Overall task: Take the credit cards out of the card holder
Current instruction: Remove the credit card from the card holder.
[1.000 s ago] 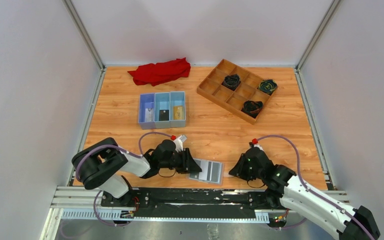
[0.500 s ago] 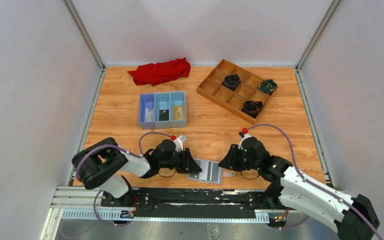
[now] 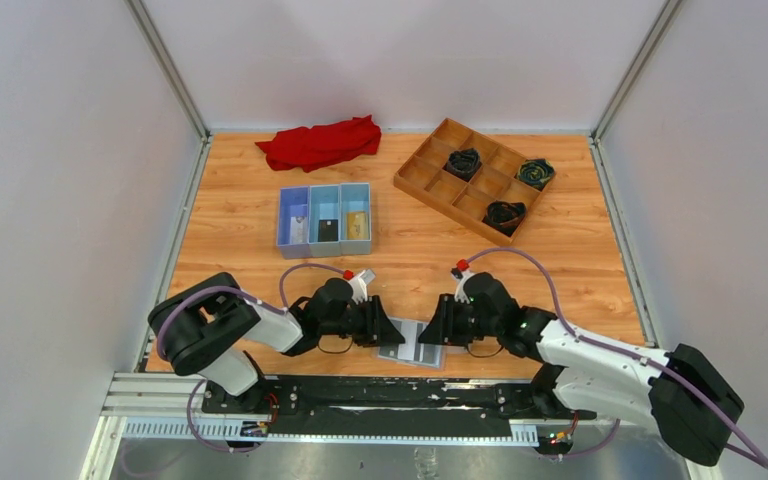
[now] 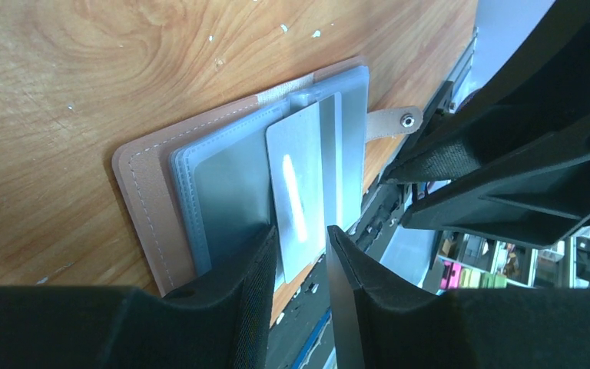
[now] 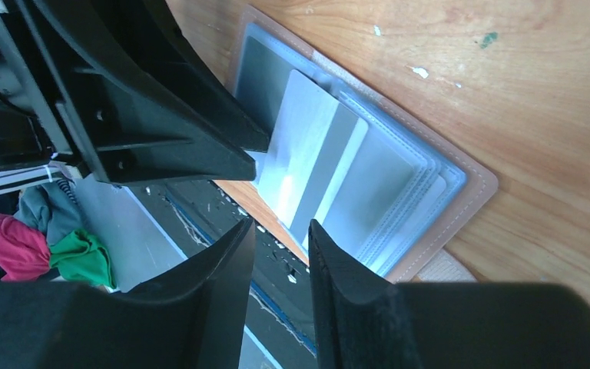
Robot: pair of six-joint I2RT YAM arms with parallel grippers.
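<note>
Near edge of the table (image 3: 430, 262): both arms converging on the card holder (image 3: 415, 345), spread open flat, grey sleeves up, tan cover underneath. Newly arrived within the last second, the right gripper (image 5: 282, 227), swung leftward from well off to the side, jaws widening on the way; now moderately parted, empty, hovering close over the holder with a silver card (image 5: 307, 154) just ahead of its fingertips. No shift from the left gripper (image 4: 301, 234), parked at the holder's opposite side, fingers roughly half spread on either side of one end of that card; impossible to say whether clamping it or merely straddling it. Likely meaning: a two-handed pull or handover in the making, and this card seemingly the last one left to free.

By count: two arms; one holder; one silver card, slanted across the clear sleeves; three further credit cards (image 3: 328, 230), pale, black and gold, one per compartment of the single blue tray (image 3: 325, 187); three dark coiled bundles (image 3: 463, 162) in one wooden grid tray (image 3: 428, 172); one red cloth (image 3: 320, 143) at the far edge.
</note>
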